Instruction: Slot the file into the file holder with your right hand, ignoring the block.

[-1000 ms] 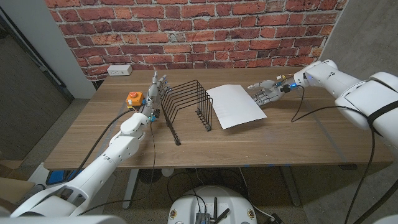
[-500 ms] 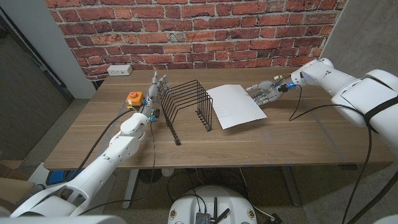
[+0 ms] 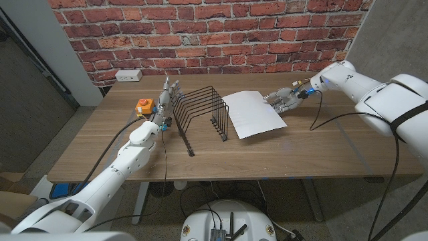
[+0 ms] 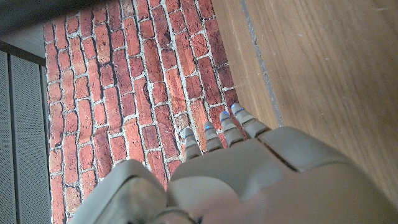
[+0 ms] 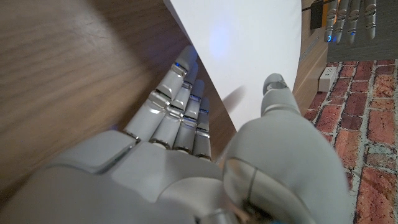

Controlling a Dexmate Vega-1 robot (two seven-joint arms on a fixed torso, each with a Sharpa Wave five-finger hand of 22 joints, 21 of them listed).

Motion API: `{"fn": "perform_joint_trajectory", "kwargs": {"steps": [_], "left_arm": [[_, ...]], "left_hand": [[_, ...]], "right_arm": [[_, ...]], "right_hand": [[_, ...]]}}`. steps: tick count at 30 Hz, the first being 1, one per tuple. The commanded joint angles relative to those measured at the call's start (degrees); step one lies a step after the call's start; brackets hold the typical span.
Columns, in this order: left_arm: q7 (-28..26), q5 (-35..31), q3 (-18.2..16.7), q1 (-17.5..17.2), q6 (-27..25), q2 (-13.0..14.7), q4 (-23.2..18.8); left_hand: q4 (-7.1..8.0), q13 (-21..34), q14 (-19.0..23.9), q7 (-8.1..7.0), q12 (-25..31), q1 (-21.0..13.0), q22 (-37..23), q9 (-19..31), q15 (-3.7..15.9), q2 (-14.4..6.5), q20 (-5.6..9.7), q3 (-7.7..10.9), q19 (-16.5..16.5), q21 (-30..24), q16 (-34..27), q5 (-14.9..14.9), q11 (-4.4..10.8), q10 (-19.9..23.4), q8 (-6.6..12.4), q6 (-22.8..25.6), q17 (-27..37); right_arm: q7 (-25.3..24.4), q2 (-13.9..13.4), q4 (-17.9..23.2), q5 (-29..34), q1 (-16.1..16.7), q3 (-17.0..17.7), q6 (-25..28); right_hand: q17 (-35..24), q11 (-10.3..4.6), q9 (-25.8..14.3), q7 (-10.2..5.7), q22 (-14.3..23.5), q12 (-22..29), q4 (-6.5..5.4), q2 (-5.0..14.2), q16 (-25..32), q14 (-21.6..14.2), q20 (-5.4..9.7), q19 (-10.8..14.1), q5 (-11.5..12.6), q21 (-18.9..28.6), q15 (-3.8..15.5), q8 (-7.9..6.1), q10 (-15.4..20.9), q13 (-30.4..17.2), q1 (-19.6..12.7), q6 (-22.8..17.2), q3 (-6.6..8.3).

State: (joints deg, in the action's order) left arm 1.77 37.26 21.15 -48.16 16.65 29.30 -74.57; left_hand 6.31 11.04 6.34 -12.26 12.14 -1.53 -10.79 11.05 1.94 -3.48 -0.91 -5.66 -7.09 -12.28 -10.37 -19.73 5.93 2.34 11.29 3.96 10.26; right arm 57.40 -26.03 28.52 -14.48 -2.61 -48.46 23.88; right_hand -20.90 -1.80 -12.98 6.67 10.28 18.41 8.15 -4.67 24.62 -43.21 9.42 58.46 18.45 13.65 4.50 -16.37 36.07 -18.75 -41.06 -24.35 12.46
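Fingers (image 5: 171, 109) under plain white file (image 3: 253, 114), near edge raised off table (image 3: 301, 147).

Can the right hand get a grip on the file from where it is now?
Probably yes. The right hand is at the file's far right edge, fingers under the sheet and thumb above it. Nothing lies between them; the holder stands on the other side.

Office-like room, brick wall (image 3: 214, 33), wooden table (image 3: 301, 150), wall socket (image 3: 128, 75)
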Motion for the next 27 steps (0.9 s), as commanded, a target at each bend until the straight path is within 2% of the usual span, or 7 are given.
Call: {"fn": "perform_joint_trajectory", "kwargs": {"steps": [1,5,12,19,25,27], "left_arm": [[0.0,0.01,0.0,0.0,-0.01,0.0,-0.02],[-0.01,0.0,0.0,-0.01,0.0,0.0,-0.03],[-0.01,0.0,0.0,-0.03,0.0,0.01,-0.04],[0.01,0.01,0.0,-0.01,0.02,0.0,0.01],[0.01,0.01,0.0,0.0,0.02,0.0,0.01],[0.02,0.01,-0.01,0.0,0.01,0.0,0.0]], "left_hand": [[0.18,0.31,0.57,-0.32,0.18,0.44,-0.29,0.27,-0.09,-0.08,0.01,0.25,-0.49,-0.13,-0.33,-0.36,0.52,0.04,0.16,-0.13,0.11],[0.18,0.31,0.57,-0.32,0.18,0.44,-0.29,0.27,-0.13,-0.07,0.03,0.26,-0.49,-0.13,-0.33,-0.36,0.51,0.05,0.16,-0.12,0.11],[0.18,0.31,0.58,-0.32,0.17,0.45,-0.29,0.27,-0.1,-0.06,0.01,0.29,-0.51,-0.14,-0.33,-0.35,0.52,0.01,0.17,-0.09,0.11],[0.17,0.31,0.6,-0.32,0.17,0.45,-0.29,0.27,-0.08,-0.05,-0.01,0.33,-0.52,-0.14,-0.34,-0.35,0.53,0.01,0.17,-0.1,0.11],[0.17,0.31,0.62,-0.31,0.16,0.46,-0.29,0.27,-0.04,-0.04,0.04,0.36,-0.52,-0.14,-0.35,-0.35,0.42,0.0,0.17,-0.1,0.11],[0.18,0.31,0.58,-0.31,0.15,0.46,-0.29,0.27,-0.04,-0.04,0.05,0.37,-0.51,-0.14,-0.33,-0.35,0.45,-0.03,0.17,-0.09,0.11]], "right_arm": [[-0.98,1.88,-2.88,0.94,-0.94,-0.87,-0.87],[-1.27,2.67,-4.61,1.01,-1.27,-0.85,-2.15],[-1.7,3.11,-5.47,0.95,-1.36,-0.68,-2.71],[-1.68,2.5,-3.95,0.93,-0.98,-0.54,-1.81],[-2.1,2.58,-4.02,0.83,-0.9,-0.36,-1.83],[-2.4,2.85,-4.56,0.71,-0.99,-0.23,-1.92]], "right_hand": [[-0.47,-1.02,-0.44,-0.06,0.34,0.73,-0.22,0.34,0.63,-1.67,0.56,1.3,0.58,0.7,6.96,-0.91,2.2,-0.81,-0.89,-1.59,-0.41],[-0.63,-1.17,-0.61,-0.26,0.41,1.0,-0.36,0.43,0.78,-2.64,0.73,1.99,0.8,0.97,7.6,-1.24,2.97,-1.34,-1.03,-2.04,-0.57],[-0.81,-1.44,-0.81,-0.35,0.48,1.2,-0.55,0.47,0.84,-3.59,0.94,2.31,1.04,1.09,7.58,-1.58,3.61,-1.98,-1.08,-2.41,-0.84],[-1.21,-2.8,-1.41,-1.34,0.66,2.28,-0.48,1.38,1.19,-6.76,1.56,4.01,1.57,1.87,8.13,-3.27,6.52,-3.53,-2.5,-5.13,-0.65],[-1.46,-4.15,-2.05,-2.32,0.81,3.24,-0.29,1.66,1.08,-8.83,2.02,5.49,1.83,2.61,8.33,-4.79,8.74,-4.78,-3.67,-7.42,-0.58],[-1.55,-4.11,-2.22,-2.39,0.84,3.48,-0.36,1.77,1.07,-9.36,2.16,5.98,1.87,2.85,8.33,-5.07,9.29,-5.08,-3.75,-7.72,-0.62]]}}
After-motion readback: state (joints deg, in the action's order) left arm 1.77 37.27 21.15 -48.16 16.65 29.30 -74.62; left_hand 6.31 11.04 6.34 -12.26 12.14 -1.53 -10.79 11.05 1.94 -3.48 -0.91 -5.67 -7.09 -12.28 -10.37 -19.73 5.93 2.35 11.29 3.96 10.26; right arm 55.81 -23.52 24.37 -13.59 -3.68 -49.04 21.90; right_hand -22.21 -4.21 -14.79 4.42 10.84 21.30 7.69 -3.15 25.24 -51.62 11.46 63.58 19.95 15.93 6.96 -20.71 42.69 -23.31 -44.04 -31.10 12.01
